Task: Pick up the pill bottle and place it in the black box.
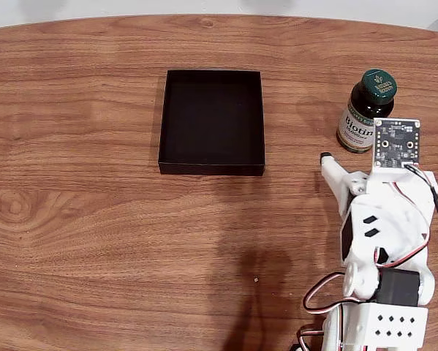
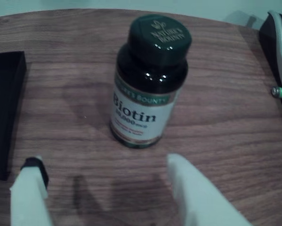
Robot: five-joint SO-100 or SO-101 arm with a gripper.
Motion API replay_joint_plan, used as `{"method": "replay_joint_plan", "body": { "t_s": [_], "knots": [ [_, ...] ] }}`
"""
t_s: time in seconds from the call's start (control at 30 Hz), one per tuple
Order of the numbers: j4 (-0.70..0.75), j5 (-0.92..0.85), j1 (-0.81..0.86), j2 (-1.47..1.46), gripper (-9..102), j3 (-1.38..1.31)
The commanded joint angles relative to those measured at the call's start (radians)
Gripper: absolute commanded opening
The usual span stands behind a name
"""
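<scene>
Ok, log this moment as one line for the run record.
phase: approach | pincer: open, short of bottle | pill bottle: upright on table, untouched | black box: empty, left of bottle in fixed view

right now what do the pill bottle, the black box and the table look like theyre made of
Small dark amber-brown pill bottle: glossy, likely plastic or glass, given the bright glints; green cap ridged, probably plastic.
Shallow square black box: matte, no shine, maybe card or plastic.
Brown wood-grain table: smooth, grain visible; wood or laminate, can't tell.
</scene>
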Motion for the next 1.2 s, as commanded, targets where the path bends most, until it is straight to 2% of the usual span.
{"method": "replay_joint_plan", "body": {
  "t_s": [0.0, 0.13, 0.4, 0.57, 0.87, 1.17],
  "knots": [
    [-0.169, -0.031, -0.028, -0.083, 31, -0.037],
    [-0.256, -0.041, -0.032, -0.156, 31, -0.061],
    [-0.531, -0.058, 0.003, -0.426, 32, -0.083],
    [-0.592, -0.063, 0.041, -0.531, 32, -0.115],
    [-0.683, -0.061, 0.091, -0.549, 32, -0.069],
    [-0.788, -0.037, 0.158, -0.698, 38, -0.08]
  ]
}}
